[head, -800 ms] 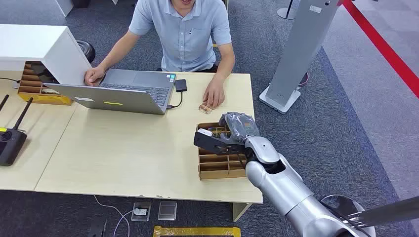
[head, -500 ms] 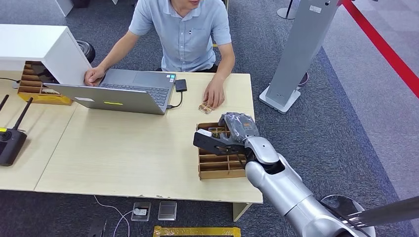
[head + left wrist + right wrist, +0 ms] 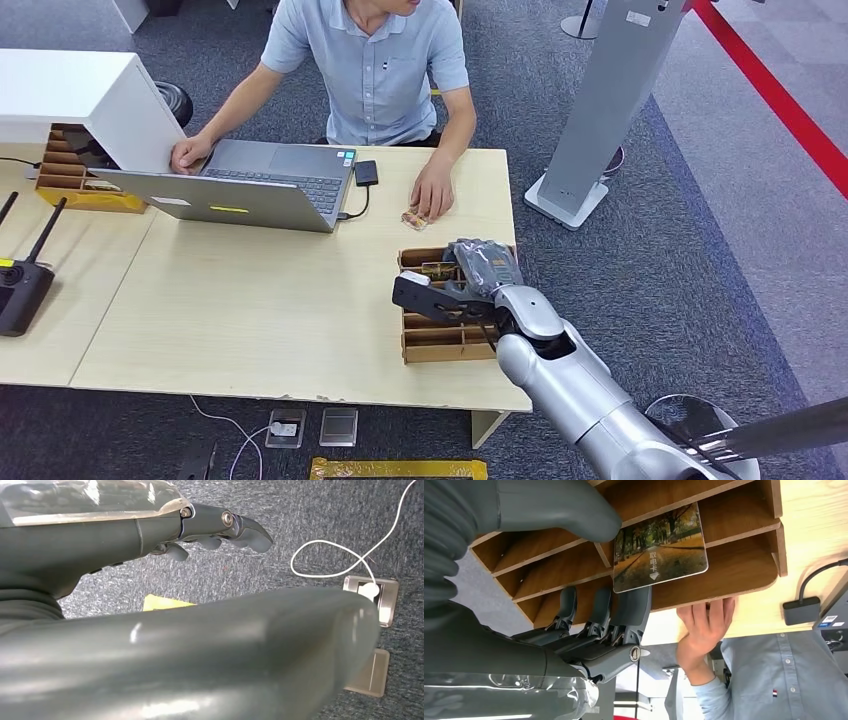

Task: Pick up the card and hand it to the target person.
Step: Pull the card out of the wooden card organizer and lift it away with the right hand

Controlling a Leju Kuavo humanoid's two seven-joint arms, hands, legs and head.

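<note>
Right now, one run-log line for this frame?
right hand: open around card in wooden organizer | left hand: open, over carpet | person's hand: resting on table

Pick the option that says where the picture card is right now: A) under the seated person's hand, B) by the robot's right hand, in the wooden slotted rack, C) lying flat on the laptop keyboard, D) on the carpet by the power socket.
B: the right wrist view shows the right hand open around the card, which is still in the wooden rack.
</note>
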